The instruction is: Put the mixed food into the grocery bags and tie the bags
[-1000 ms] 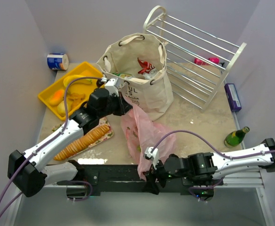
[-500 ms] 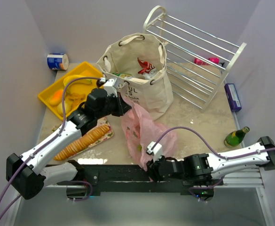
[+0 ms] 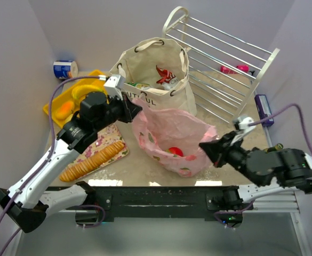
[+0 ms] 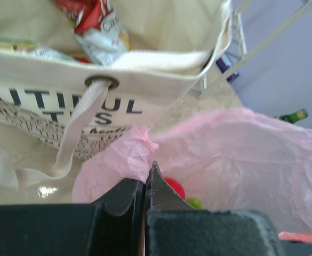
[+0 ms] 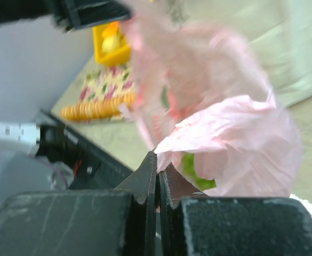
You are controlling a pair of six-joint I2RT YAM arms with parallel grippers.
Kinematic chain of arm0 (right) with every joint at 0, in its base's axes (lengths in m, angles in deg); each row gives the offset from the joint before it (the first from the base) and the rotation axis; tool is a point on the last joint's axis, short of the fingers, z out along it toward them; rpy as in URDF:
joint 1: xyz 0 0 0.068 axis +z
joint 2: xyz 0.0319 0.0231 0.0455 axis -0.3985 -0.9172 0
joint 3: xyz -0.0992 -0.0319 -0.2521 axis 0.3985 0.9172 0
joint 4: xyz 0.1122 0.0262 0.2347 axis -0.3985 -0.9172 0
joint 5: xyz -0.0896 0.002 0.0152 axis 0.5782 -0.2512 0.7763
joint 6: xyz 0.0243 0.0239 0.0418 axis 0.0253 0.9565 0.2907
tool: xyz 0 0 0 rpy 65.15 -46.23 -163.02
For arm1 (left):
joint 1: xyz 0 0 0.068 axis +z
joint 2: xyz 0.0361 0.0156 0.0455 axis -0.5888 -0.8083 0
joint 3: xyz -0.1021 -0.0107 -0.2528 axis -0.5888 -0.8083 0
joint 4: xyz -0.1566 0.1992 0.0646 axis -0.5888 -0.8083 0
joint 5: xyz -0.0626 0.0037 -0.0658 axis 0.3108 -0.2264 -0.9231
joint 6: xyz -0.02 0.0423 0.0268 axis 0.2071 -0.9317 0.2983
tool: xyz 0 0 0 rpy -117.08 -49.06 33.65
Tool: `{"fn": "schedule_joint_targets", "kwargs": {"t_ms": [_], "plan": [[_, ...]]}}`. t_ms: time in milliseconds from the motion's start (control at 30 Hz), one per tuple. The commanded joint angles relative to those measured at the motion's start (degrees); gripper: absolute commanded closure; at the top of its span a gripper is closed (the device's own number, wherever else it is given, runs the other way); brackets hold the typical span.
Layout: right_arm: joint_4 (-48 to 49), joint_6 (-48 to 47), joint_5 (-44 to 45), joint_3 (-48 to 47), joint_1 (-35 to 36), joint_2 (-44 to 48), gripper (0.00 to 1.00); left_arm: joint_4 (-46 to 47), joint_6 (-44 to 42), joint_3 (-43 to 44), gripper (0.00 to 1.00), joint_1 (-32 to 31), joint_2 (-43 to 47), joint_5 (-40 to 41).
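Note:
The pink plastic bag [image 3: 172,130] is stretched wide between both grippers in front of the cream canvas tote [image 3: 145,61]. My left gripper [image 3: 132,106] is shut on the bag's left edge [image 4: 137,154], next to the tote's rope handle. The right gripper [image 3: 202,146] is shut on its right edge [image 5: 198,136]. Through the plastic show a red fruit [image 3: 174,152] [image 4: 174,188] and something green [image 4: 194,202] [image 5: 190,165]. A red packet [image 3: 164,74] [image 4: 94,24] sticks up inside the tote.
A yellow tray [image 3: 54,106] holding yellow fruit sits at the left, a long baguette-like loaf [image 3: 94,160] in front of it. A blue-and-white can [image 3: 65,69] stands at the back left. A white wire rack [image 3: 225,69], purple box [image 3: 263,109] and green bottle [image 3: 266,154] are on the right.
The right gripper closed on the bag's edge at the front and swung it out to the right, spreading the bag open. The left gripper shifted slightly left and up, keeping its hold.

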Motion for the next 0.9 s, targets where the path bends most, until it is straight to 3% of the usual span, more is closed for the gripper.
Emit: {"fn": "schedule_joint_targets", "kwargs": {"t_ms": [0, 333, 400, 433, 533, 600, 767, 867], "plan": [[-6.8, -1.2, 12.6, -0.5, 0.3, 4.0, 1.0, -2.3, -3.3, 6.1, 1.0, 0.5, 2.6, 2.4], [-7.9, 8.0, 10.8, 9.1, 0.4, 9.8, 1.0, -5.1, -5.2, 1.3, 0.99, 0.7, 1.6, 3.6], [-8.2, 8.0, 10.3, 9.0, 0.3, 8.6, 1.0, -5.1, -6.3, 1.9, 0.79, 0.8, 1.7, 2.4], [-8.4, 8.0, 10.4, 8.4, 0.3, 8.1, 1.0, -4.6, -7.6, 2.1, 0.51, 0.7, 1.9, 1.6], [-9.2, 7.9, 10.7, 6.9, 0.3, 6.3, 1.0, -2.8, -11.2, 4.2, 0.09, 0.7, 3.4, 0.0], [-9.5, 7.7, 11.1, 6.2, 0.3, 5.6, 1.0, -1.6, -14.9, 6.6, 0.0, 0.7, 4.1, -2.1], [-8.7, 7.8, 10.7, 6.0, 0.3, 5.9, 1.0, -4.1, -18.0, 17.5, 0.0, 3.1, -1.0, -0.4], [-7.5, 7.5, 10.5, 6.4, 0.3, 6.4, 1.0, -5.9, -17.2, 20.8, 0.0, 14.4, -6.1, -6.2]]}}
